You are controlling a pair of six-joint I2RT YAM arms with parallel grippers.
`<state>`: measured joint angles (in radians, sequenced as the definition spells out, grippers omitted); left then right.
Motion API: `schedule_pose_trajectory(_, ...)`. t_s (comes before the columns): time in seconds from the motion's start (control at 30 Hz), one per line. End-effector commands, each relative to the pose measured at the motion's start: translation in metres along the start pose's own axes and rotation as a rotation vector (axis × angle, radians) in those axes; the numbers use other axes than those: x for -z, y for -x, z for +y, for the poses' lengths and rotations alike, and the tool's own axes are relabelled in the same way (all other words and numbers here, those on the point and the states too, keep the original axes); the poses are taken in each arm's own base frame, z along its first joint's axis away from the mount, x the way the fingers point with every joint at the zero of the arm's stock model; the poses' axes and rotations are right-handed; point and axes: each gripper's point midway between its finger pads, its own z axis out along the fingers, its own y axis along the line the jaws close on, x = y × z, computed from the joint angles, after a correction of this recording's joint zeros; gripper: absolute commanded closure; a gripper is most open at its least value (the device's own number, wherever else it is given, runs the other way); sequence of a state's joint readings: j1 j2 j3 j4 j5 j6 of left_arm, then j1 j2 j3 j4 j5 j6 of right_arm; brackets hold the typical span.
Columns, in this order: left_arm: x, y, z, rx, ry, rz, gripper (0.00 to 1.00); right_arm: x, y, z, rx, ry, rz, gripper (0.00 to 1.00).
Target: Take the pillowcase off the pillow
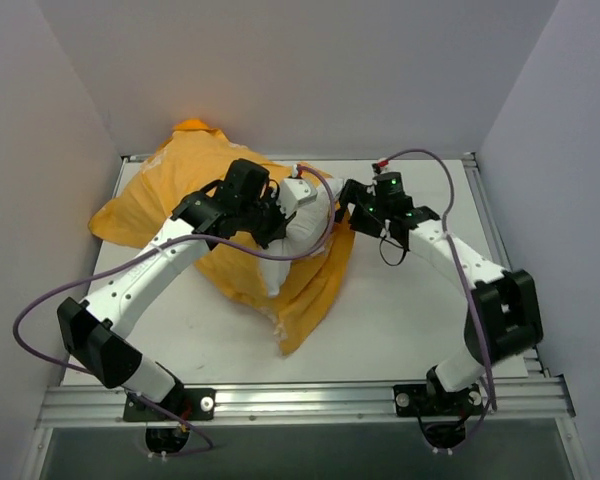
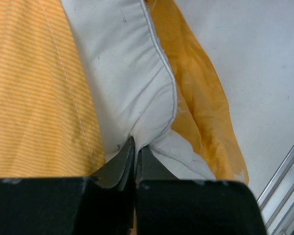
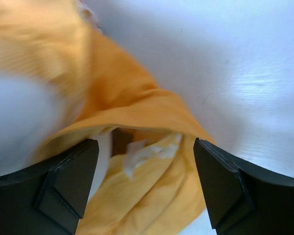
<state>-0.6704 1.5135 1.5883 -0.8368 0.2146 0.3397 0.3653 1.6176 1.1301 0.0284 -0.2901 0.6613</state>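
The pillowcase (image 1: 165, 195) lies crumpled on the left-centre of the table (image 1: 410, 310). The pillow (image 2: 122, 63) is partly exposed from it toward the middle, with orange cloth on both sides of the white cushion. The left hand (image 2: 135, 146) is closed tight on the pillow's piped seam edge, pinching white fabric just beside the orange cover. The right hand (image 3: 144, 144) has its fingers spread wide and grips nothing, positioned over a fold of the pillowcase at its right margin, near bare table; that view is partly blurred.
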Motion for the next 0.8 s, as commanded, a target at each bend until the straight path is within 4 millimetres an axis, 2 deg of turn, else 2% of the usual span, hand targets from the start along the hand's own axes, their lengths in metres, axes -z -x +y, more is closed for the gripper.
schedule_pose_trajectory(0.0, -0.010, 0.037, 0.022, 0.125, 0.063, -0.122, 0.98, 0.072, 0.040, 0.013, 0.090, -0.022, -0.147, 0.18)
schedule_pose_trajectory(0.03, -0.017, 0.037, 0.024, 0.146, 0.062, -0.118, 0.98, 0.087, 0.044, 0.016, 0.091, -0.004, -0.158, 0.17)
schedule_pose_trajectory(0.1, -0.018, 0.042, 0.025, 0.158, 0.059, -0.129, 0.98, 0.100, 0.036, 0.012, 0.091, -0.023, -0.125, 0.16)
schedule_pose_trajectory(0.23, -0.018, 0.051, 0.021, 0.170, 0.036, -0.159, 0.98, 0.124, 0.031, 0.030, 0.074, 0.035, -0.142, 0.09)
schedule_pose_trajectory(0.3, -0.015, 0.055, 0.021, 0.172, 0.033, -0.169, 0.98, 0.129, 0.031, 0.048, 0.056, 0.104, -0.156, 0.08)
schedule_pose_trajectory(0.33, -0.013, 0.057, 0.019, 0.168, 0.024, -0.174, 0.98, 0.132, 0.028, 0.052, 0.032, 0.138, -0.165, 0.02)
schedule_pose_trajectory(0.37, -0.013, 0.058, 0.018, 0.167, 0.018, -0.177, 0.98, 0.132, 0.025, 0.066, -0.043, 0.192, -0.169, 0.00)
schedule_pose_trajectory(0.4, -0.011, 0.059, 0.017, 0.166, 0.015, -0.182, 0.98, 0.135, 0.037, 0.089, -0.066, 0.293, -0.233, 0.00)
schedule_pose_trajectory(0.47, -0.009, 0.060, 0.015, 0.167, 0.005, -0.186, 0.98, 0.130, 0.031, 0.106, -0.181, 0.369, -0.243, 0.00)
schedule_pose_trajectory(0.53, -0.008, 0.060, 0.014, 0.170, 0.002, -0.190, 0.98, 0.120, 0.038, 0.100, -0.255, 0.324, -0.286, 0.00)
schedule_pose_trajectory(0.63, -0.007, 0.060, 0.011, 0.169, -0.009, -0.189, 0.98, 0.117, 0.050, 0.111, -0.352, 0.388, -0.371, 0.00)
schedule_pose_trajectory(0.7, -0.008, 0.060, 0.011, 0.171, -0.012, -0.190, 0.98, 0.106, 0.048, 0.107, -0.369, 0.345, -0.376, 0.00)
schedule_pose_trajectory(0.77, -0.007, 0.063, 0.012, 0.174, -0.010, -0.198, 0.98, 0.093, 0.045, 0.093, -0.385, 0.263, -0.368, 0.00)
